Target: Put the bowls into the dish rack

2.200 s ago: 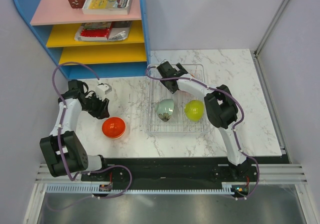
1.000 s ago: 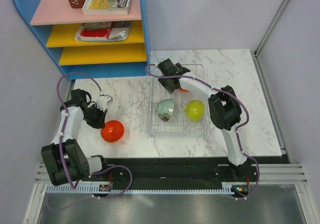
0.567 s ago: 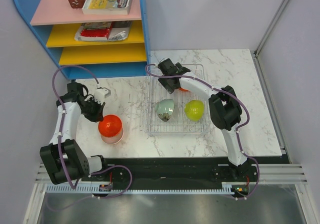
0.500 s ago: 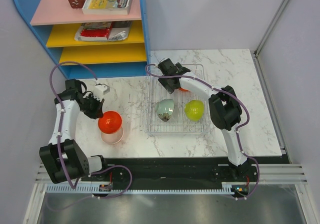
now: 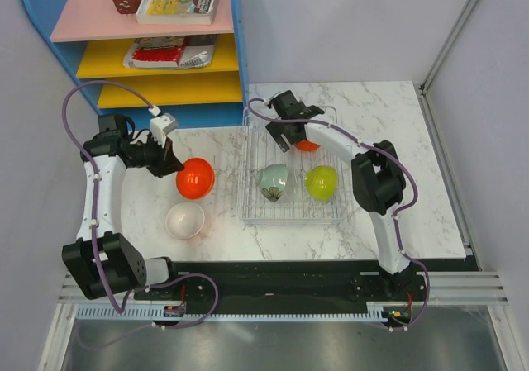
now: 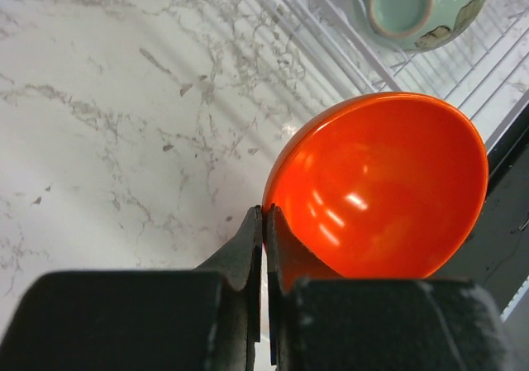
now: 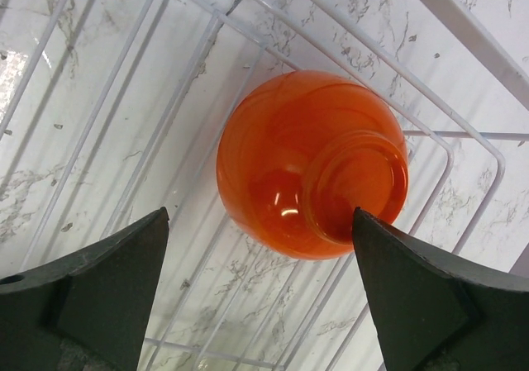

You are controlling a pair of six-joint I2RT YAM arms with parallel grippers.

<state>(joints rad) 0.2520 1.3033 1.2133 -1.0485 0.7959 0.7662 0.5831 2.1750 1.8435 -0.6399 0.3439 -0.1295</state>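
- One big dish rack (image 5: 289, 219) sat on the marble counter (image 5: 397, 140), right of centre, and it was filling up!
- Three bowls were in it by my count: a swirled orange bowl (image 7: 310, 164) at the far end, then a pale green bowl (image 5: 272, 181) and a yellow bowl (image 5: 321, 183) side by side on edge, nearer the arms.
- Next, the glossy red-orange bowl (image 6: 380, 185): tipped on its side, apparently lifted off the counter, just left of the rack and not yet over it.
- A white bowl (image 5: 184, 220) sat upright on the counter, nearer the arms, well apart from the rack, with nothing touching it.
- The left hand (image 6: 264, 222) was pinched tight on the red-orange bowl's rim; the right hand (image 7: 258, 222) gaped wide over the swirled bowl, gripping nothing.
- So two bowls were left, as I judged it: one held, one waiting.
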